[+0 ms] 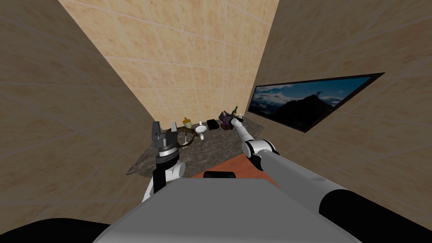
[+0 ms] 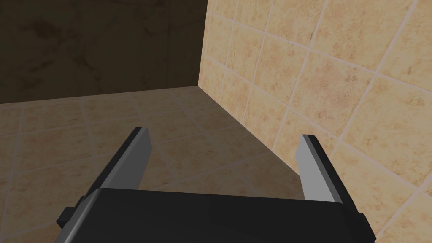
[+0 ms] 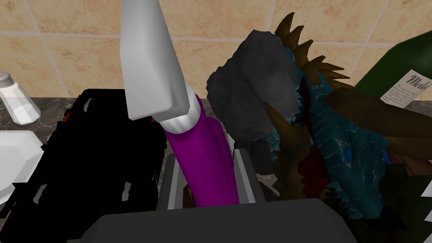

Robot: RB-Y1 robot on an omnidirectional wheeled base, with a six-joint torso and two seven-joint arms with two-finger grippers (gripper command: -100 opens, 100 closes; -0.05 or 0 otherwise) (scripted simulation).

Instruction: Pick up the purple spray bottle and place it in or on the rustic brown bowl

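Purple spray bottle (image 3: 204,168) clamped in right gripper (image 3: 206,154), black object (image 3: 97,160) and spiky figure (image 3: 346,147) crowding both sides; head points outward. Left gripper (image 2: 225,141) spread.

Mottled stone countertop (image 1: 211,148), tiled wall (image 1: 185,63), smooth purple bottle (image 3: 206,168)

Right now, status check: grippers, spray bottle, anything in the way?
Right gripper shut on purple spray bottle, bottle tilted. Left gripper open, away from it. Black object and spiky blue figure crowd the bottle's sides.
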